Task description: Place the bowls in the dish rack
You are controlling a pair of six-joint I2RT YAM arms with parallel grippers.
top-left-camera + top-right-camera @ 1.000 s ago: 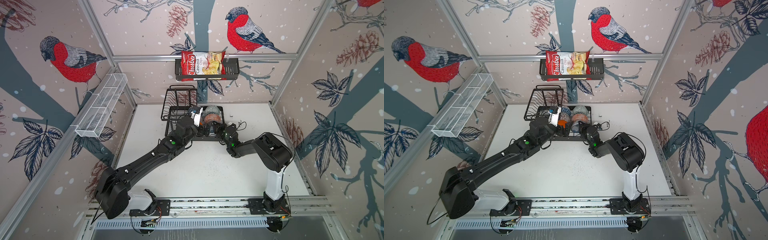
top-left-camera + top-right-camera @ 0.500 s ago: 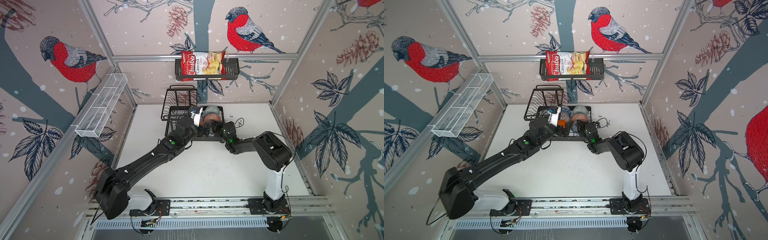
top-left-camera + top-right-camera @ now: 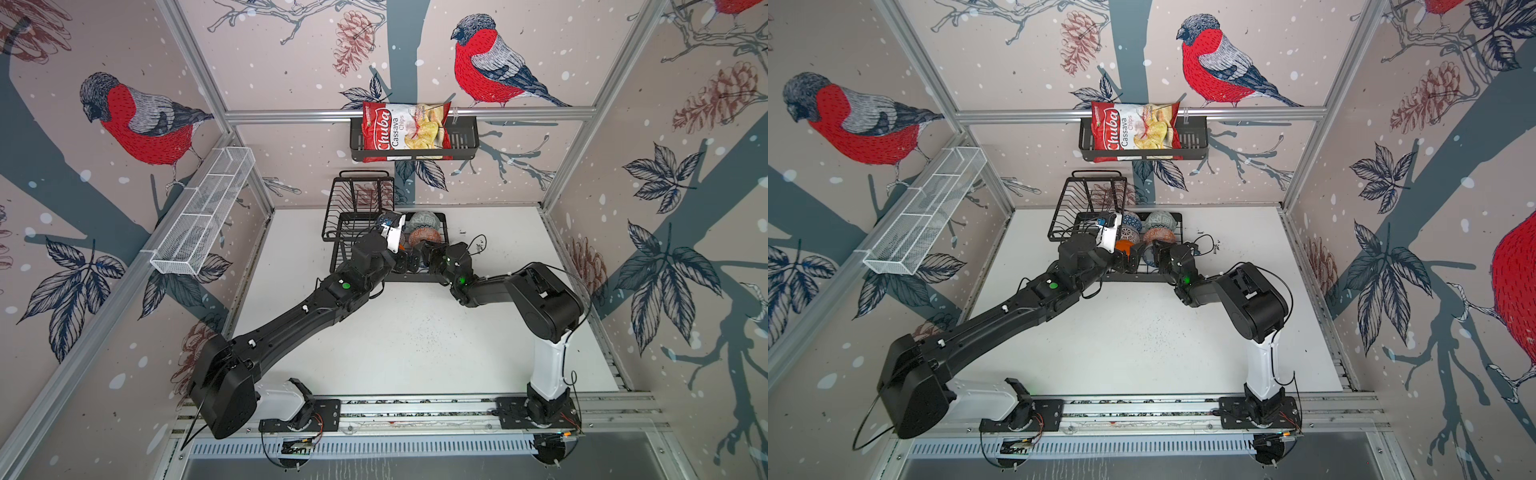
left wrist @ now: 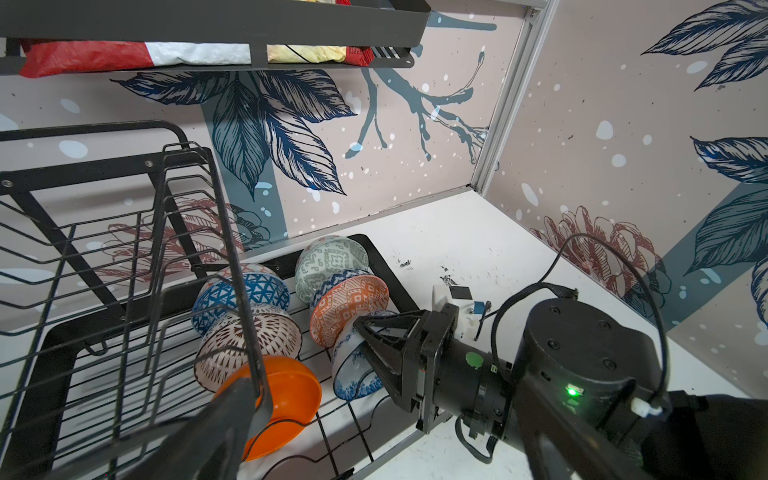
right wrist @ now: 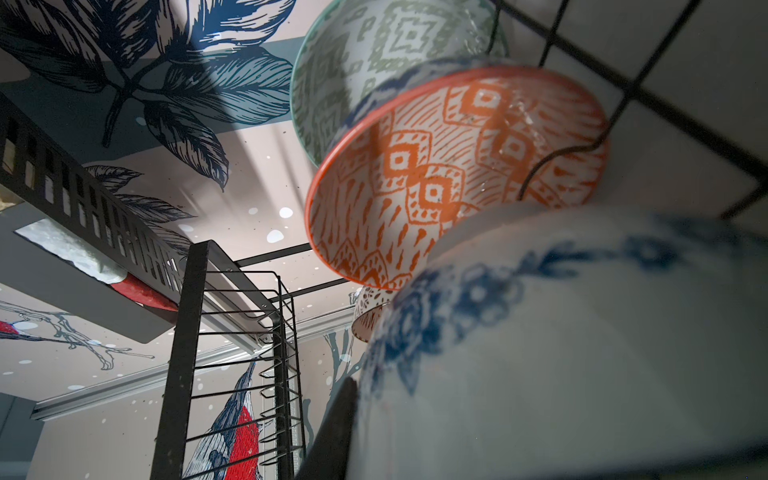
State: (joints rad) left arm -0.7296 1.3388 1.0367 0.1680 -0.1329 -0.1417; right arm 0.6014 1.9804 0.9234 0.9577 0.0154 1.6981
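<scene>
right pincer [image 4: 361, 338] first: its two fingers straddle the rim of the blue-white floral bowl [image 4: 353, 376], but whether they pinch it or have slackened i cannot tell from the left wrist view. that bowl stands on edge at the front of the dish rack [image 4: 58, 345], leaning against the orange-white patterned bowl [image 4: 349, 307], with the grey-green bowl [image 4: 332, 266] behind that. the neighbouring row holds the plain orange bowl [image 4: 286, 399], the radial-patterned bowl [image 4: 249, 345] and the dark blue geometric bowl [image 4: 245, 295]. left pincer [image 3: 1133, 259] is spread wide beside the orange one, gripping nothing that i can see. so all six sit in the lower tray, and i judge this to be the letting-go of the last bowl (the loading itself looks done). next i'd want the fingers well clear of the rim, then a straight pull back out of the rack, without tipping the bowl or brushing my other arm, which is close by.
</scene>
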